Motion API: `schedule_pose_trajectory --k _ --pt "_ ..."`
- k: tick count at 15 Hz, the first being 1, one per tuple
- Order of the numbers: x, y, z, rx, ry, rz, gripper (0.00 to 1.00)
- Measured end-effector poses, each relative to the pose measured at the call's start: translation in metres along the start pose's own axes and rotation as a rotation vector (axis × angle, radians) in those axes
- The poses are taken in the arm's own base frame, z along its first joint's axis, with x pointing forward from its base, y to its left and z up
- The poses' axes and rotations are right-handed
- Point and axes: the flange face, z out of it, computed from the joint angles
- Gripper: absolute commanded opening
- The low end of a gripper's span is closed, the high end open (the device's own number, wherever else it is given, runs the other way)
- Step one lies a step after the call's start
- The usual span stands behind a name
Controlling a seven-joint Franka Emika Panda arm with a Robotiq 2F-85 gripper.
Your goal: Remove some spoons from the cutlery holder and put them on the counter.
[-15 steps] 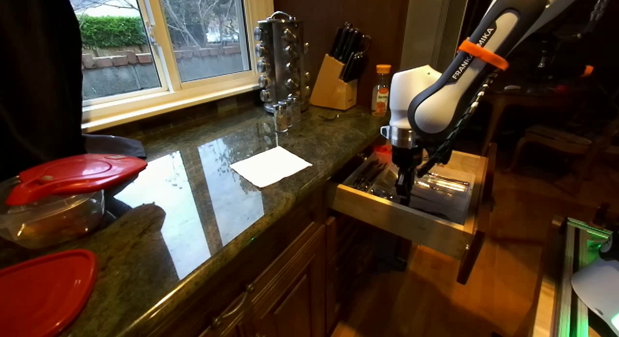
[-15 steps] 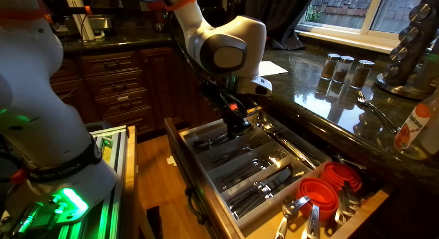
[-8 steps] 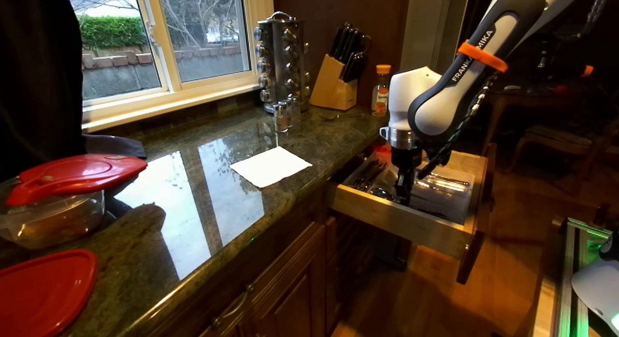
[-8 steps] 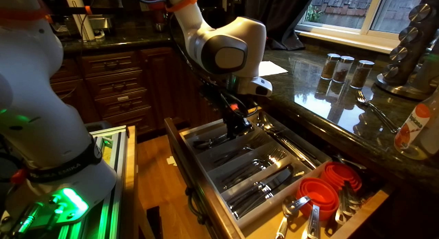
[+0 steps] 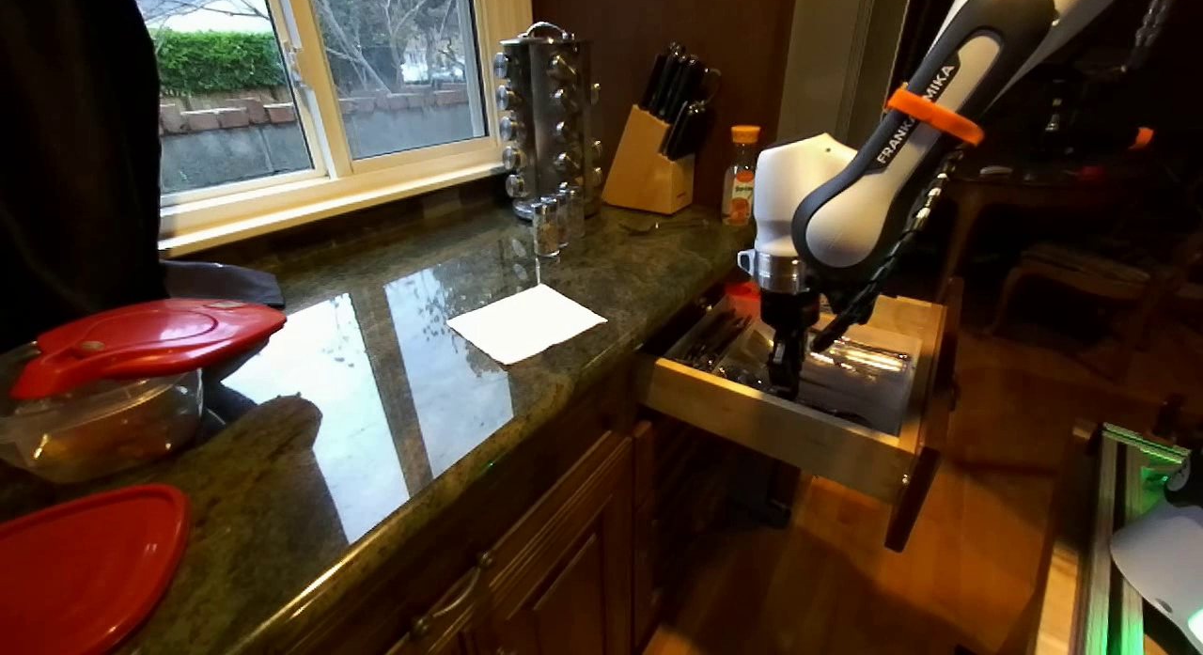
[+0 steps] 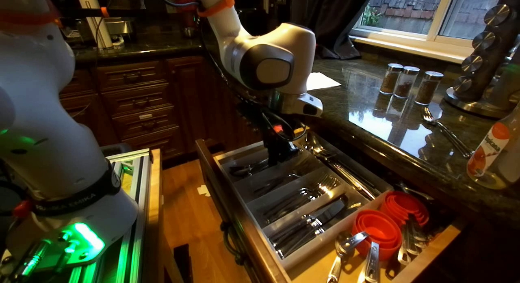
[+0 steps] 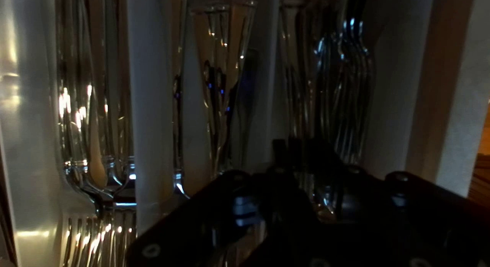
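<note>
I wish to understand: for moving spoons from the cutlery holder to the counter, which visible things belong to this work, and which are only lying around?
Belongs to the job: gripper, spoons, cutlery holder, counter.

Just lying about: red measuring cups, knife block, white sheet, bottle, small jars, metal rack.

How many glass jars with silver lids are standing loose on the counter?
3, in a row in an exterior view: left jar, middle jar and right jar, the last nearest the metal rack. More could be hidden behind it.
</note>
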Motion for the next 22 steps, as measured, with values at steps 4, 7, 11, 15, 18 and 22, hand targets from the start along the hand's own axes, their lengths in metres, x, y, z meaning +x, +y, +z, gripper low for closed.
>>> schedule_pose_trajectory --k 4,7,11,15,18,22 --pt "0.0019 0.0007 0.0010 -0.002 -0.001 0.005 0.10" --pt "0.0025 0.0010 0.0031 -0.003 -0.005 0.001 0.06" --pt "0.0035 -0.0004 0.0025 -0.007 -0.004 -0.008 0.05" --pt "0.0036 -0.0007 0.0025 -0.008 -0.004 -0.010 0.04" --pt "0.0036 -0.0009 0.0023 -0.008 -0.003 -0.010 0.02" --pt "0.0037 -0.0014 0.0019 -0.008 -0.002 -0.011 0.02"
